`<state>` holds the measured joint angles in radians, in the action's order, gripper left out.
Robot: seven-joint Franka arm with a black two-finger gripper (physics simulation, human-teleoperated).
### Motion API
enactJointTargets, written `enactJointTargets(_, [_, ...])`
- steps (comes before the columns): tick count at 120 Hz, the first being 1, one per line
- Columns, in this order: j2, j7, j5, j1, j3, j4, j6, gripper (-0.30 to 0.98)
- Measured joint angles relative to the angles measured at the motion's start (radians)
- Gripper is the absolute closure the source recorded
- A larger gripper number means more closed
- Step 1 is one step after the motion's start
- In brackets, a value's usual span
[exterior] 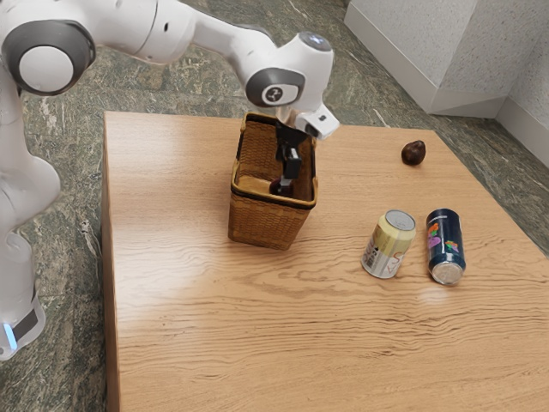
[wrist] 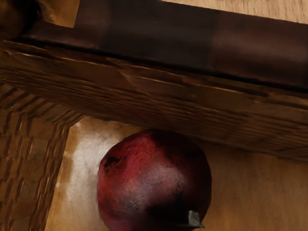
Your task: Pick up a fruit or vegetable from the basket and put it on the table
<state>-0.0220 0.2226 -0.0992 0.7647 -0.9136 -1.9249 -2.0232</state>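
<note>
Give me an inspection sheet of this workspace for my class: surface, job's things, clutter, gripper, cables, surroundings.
Surface: wood-grain table, no spill seen.
Job's things: woven basket standing upright; dark red round fruit with a short stem, inside it.
Clutter: pale yellow can, upright; dark blue can beside it, on its side; small dark brown round item near the table's far edge.
Gripper: reaching down into the basket; nothing lifted out.
Cables: nothing seen.
Surroundings: stone-look floor, pale speckled wall.
</note>
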Motion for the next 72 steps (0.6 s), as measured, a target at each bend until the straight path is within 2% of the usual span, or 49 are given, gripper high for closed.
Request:
enactJointTargets(20, [-0.029,-0.004,-0.001,-0.078,0.0,-0.001,-0.058,0.03])
enactJointTargets(23, [-0.033,-0.006,0.001,-0.077,0.002,0.002,-0.061,0.06])
enactJointTargets(44, [-0.041,-0.006,0.005,-0.041,0.007,0.001,-0.076,0.04])
enactJointTargets(72, [-0.067,-0.01,0.006,-0.058,0.008,-0.007,-0.104,0.03])
